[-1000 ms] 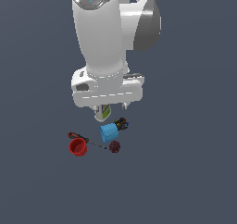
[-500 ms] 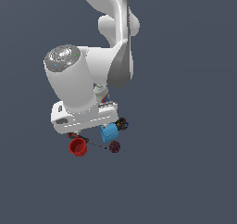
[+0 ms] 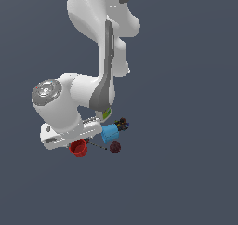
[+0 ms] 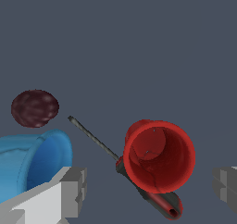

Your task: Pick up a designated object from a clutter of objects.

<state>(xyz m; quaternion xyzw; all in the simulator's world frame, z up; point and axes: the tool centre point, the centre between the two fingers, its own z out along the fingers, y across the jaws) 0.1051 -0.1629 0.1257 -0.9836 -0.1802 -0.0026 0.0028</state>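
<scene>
The red cup (image 4: 159, 156) stands upright, its open mouth facing the wrist camera. It also shows in the exterior view (image 3: 79, 148), just under the white hand (image 3: 69, 135). My gripper (image 4: 149, 183) is open and empty, one finger (image 4: 65, 195) on each side of the cup with a gap to it. The red-handled screwdriver (image 4: 163, 203) lies under the cup's edge, its shaft (image 4: 92, 137) pointing towards the dark maroon ball (image 4: 34, 108). The light blue cup (image 4: 32, 160) lies on its side beside one finger.
In the exterior view the light blue cup (image 3: 110, 133), the maroon ball (image 3: 115, 147) and a small dark multicoloured thing (image 3: 122, 123) lie to the red cup's right. A bottle's green label (image 3: 107, 112) peeks from behind the arm. The floor is plain dark grey.
The hand has swung to the exterior view's left and dropped, from above the blue cup to just over the red cup. The objects have not moved.
</scene>
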